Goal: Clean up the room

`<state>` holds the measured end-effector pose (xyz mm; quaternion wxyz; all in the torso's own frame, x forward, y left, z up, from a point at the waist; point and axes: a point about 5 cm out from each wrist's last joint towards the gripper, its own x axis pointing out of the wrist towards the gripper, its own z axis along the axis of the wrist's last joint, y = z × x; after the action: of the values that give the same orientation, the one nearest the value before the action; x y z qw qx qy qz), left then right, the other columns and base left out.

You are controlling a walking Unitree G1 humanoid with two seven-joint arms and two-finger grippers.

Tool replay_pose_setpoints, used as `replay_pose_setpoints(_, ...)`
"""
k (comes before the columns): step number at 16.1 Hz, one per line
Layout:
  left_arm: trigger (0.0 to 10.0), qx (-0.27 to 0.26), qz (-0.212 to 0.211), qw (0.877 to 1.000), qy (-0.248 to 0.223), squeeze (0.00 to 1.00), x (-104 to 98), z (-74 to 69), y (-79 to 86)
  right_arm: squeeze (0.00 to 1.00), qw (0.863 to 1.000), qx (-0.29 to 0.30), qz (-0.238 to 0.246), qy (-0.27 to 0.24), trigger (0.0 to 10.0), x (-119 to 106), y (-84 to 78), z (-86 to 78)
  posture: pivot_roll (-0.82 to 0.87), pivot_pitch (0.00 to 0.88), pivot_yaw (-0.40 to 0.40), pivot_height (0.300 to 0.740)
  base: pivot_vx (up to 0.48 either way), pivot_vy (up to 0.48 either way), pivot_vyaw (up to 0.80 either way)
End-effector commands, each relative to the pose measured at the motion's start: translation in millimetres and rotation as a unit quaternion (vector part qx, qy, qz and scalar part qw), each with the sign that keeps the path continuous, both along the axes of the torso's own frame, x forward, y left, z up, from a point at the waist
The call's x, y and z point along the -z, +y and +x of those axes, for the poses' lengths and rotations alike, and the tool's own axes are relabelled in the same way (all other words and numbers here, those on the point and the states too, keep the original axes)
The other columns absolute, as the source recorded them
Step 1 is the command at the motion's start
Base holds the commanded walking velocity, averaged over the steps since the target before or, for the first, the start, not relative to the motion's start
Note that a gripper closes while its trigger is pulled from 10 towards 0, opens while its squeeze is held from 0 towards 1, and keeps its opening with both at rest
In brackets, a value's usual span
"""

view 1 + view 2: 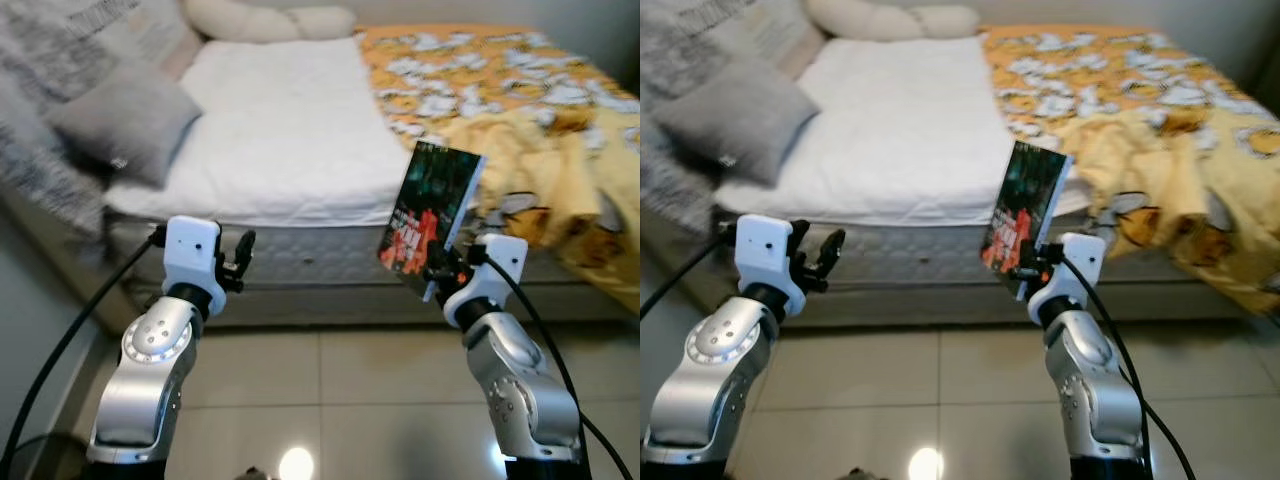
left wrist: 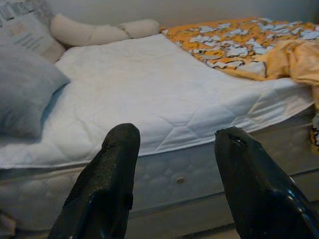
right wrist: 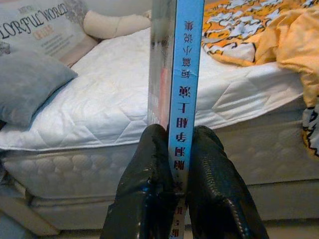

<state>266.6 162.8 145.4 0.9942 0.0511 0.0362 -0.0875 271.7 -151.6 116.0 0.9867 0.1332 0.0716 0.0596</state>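
Book held upright before the bed.
A bed (image 1: 290, 140) with white mattress is seen ahead of both hands; an orange-yellow blanket (image 1: 520, 120) is spread beyond the right hand, a grey pillow (image 1: 125, 120) beyond the left. A book (image 1: 430, 220) is clamped at its lower edge between the right hand's (image 3: 179, 149) fingers, spine toward the wrist. The left hand (image 2: 174, 149) is held parted, with nothing between its fingers.

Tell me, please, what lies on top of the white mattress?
On the mattress lie a grey pillow, a cream bolster and a crumpled yellow-orange duvet. The duvet covers that side; anything beneath it is hidden.
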Motion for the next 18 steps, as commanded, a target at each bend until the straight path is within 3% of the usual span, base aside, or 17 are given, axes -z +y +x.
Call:
replay_pose_setpoints(1,10.0,0.002,0.0,1.0,-0.002,0.28,-1.6,1.2,-0.9,0.0,1.0,0.004,0.004,-0.02,10.0,-9.8,-2.6,4.8,0.0,0.0,0.028,0.74,0.296,0.0,0.0)
replay_pose_setpoints(8,10.0,0.004,-0.002,1.0,0.0,0.29,-1.7,1.1,-0.9,0.0,1.0,0.001,-0.015,-0.02,10.0,-9.6,-4.2,6.1,0.0,0.0,0.03,0.74,0.346,0.0,0.0)
replay_pose_setpoints(18,10.0,-0.005,-0.004,1.0,0.003,0.29,0.9,-1.2,0.4,0.0,0.999,-0.038,-0.034,-0.019,10.0,-8.9,6.1,10.6,0.0,0.0,0.018,0.74,0.35,0.0,0.77)
